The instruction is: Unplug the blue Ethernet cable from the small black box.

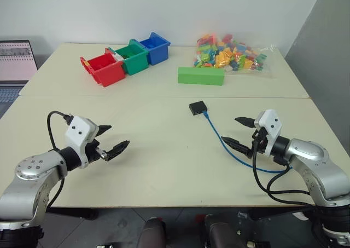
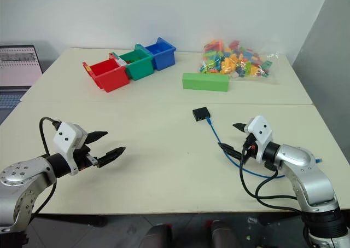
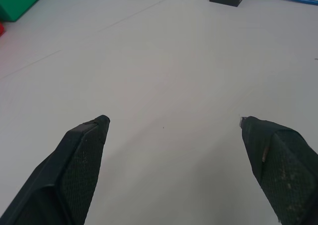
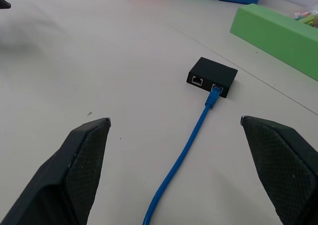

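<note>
The small black box (image 1: pixel 198 107) is seen lying flat on the cream table (image 1: pixel 164 160), near the seam across the middle of the table and somewhat towards its right edge. The blue Ethernet cable (image 1: pixel 229 148) is plugged into the side of the box that faces the near edge; in the right wrist view its plug sits in one of two ports, with the port beside it left vacant. From the box the cable is laid in a curve towards the near right corner, where it passes under the right gripper (image 1: pixel 240 133).

The right gripper is held above the table near the right edge, its two black fingers spread wide with nothing between them; the cable is seen running between the fingers in the right wrist view, untouched. The left gripper (image 1: pixel 112 138) is held above the table near the near left corner, also spread wide and holding nothing, well apart from the box.

Towards the far edge a red bin (image 1: pixel 103 68), a green bin (image 1: pixel 131 56) and a blue bin (image 1: pixel 154 47) are lined up in a row. A green block (image 1: pixel 200 75) is set to the right of them, and a bag of coloured bricks (image 1: pixel 229 53) is placed near the far right corner
</note>
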Controlling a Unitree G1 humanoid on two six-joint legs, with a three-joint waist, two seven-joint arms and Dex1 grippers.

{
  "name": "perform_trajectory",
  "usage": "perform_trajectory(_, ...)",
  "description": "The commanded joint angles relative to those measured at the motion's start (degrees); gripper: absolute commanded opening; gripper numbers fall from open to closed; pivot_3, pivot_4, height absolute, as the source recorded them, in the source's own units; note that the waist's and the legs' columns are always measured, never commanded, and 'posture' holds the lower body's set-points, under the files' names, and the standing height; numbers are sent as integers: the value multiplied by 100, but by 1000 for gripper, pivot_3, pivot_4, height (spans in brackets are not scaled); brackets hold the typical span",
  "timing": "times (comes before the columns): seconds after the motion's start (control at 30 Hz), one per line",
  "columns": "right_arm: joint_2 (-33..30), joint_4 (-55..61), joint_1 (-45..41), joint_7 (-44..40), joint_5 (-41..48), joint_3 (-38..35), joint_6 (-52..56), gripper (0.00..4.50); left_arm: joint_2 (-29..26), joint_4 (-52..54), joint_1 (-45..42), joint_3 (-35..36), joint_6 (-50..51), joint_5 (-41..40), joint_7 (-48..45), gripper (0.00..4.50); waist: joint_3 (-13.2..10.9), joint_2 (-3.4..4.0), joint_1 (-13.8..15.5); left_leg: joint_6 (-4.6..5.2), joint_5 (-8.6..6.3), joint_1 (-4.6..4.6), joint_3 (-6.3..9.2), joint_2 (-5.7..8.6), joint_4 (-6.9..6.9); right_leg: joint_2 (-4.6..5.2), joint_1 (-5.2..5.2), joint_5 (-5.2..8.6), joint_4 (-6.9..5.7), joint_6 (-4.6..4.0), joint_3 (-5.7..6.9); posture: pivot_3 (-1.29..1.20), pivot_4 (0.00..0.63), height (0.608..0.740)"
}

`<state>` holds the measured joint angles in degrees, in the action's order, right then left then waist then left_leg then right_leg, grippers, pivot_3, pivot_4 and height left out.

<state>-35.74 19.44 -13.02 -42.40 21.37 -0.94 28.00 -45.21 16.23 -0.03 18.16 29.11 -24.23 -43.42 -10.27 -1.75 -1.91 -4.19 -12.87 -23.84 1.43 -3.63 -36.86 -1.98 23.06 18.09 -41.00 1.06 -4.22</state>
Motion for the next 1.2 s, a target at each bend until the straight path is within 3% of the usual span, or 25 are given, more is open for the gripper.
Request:
perform_trajectory(0.03, -63, 188, -46, 0, -10, -63, -37, 4452, -8, 211, 12, 193, -143, -129, -96, 4500, 0, 0, 0, 0, 0, 0, 0, 0, 0, 0, 0, 0, 0, 0, 0, 0, 150, 740)
perform_trajectory(0.67, 201, 163, -158, 387, -195, 132, 54, 4452, -52, 364, 59, -16, -10, -179, -193, 4500, 0, 0, -2, 0, 0, 0, 0, 0, 0, 0, 0, 0, 0, 0, 0, 0, 150, 740)
perform_trajectory(0.9, 806, -180, -410, 1274, -812, 521, 173, 4452, -94, 472, -11, -114, 37, -455, -595, 4500, 0, -1, -4, 0, 0, -1, -1, 0, 0, 0, 2, 0, -1, 0, -1, 0, 150, 740)
perform_trajectory(1.2, 2266, -1655, -1397, 2562, -1421, 771, 362, 4452, -280, 624, -292, -420, 74, -624, -1137, 4500, -1, 2, -25, 0, 0, -2, -3, -1, 1, -2, 7, -1, -4, -2, -3, 0, 150, 740)
